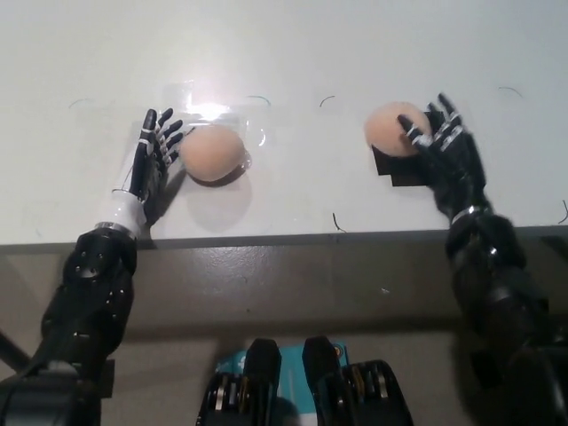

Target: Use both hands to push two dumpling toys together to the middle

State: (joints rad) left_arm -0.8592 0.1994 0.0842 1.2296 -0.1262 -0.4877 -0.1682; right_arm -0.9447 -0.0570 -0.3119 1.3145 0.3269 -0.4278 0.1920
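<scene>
From my remote station I find the left hand (151,158) set edge-on to the counter (293,191) at the 9 o'clock side of the left dumpling toy (212,153), its fingers (165,133) spread apart and extended, holding nothing; the tips lie against or just beside the toy's outer flank, which I judge is the right posture for a flat push toward the centre rather than a grasp. That toy sits on a clear glossy patch (253,124) of film, under a bright glare. The right hand (446,155) stands at the 3 o'clock side of the right dumpling toy (392,127), fingers likewise apart and unclenched, draped against the toy's outer side as a paddle. The right toy overhangs the 10 o'clock corner of a black square marker (398,167), most of which is exposed or covered by the hand. The two toys remain well apart, with bare counter and faint pen marks between them. My assessment: both pushes are under way but the meeting at the middle is not yet achieved; the rounded toys could roll off the finger line if the push is uneven.
</scene>
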